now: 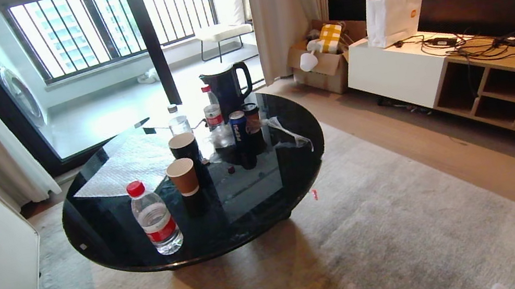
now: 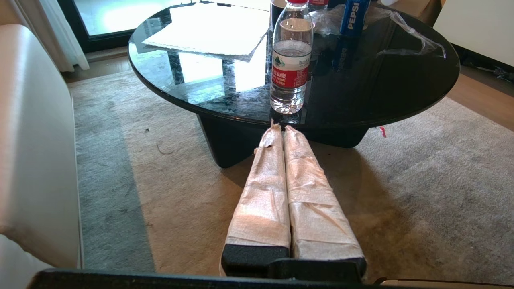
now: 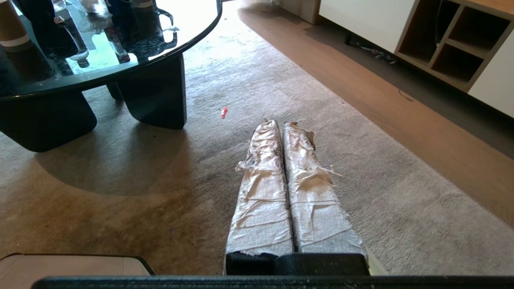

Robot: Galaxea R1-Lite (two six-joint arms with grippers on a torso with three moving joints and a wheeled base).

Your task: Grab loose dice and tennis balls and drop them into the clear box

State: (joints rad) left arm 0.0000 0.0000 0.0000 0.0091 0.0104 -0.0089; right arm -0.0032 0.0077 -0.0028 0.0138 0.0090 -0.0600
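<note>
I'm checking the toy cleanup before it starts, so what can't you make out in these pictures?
- Dice, tennis balls, clear box: in no view.
- Floor under the round table: head view, hidden by the tabletop.
- Cardboard box contents: head view, too small.
- Left gripper and right gripper, both shut: absent from head view.

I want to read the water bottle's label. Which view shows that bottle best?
The left wrist view: the water bottle stands close, label facing the camera. The head view shows it whole but farther off. The right wrist view misses it.
</note>
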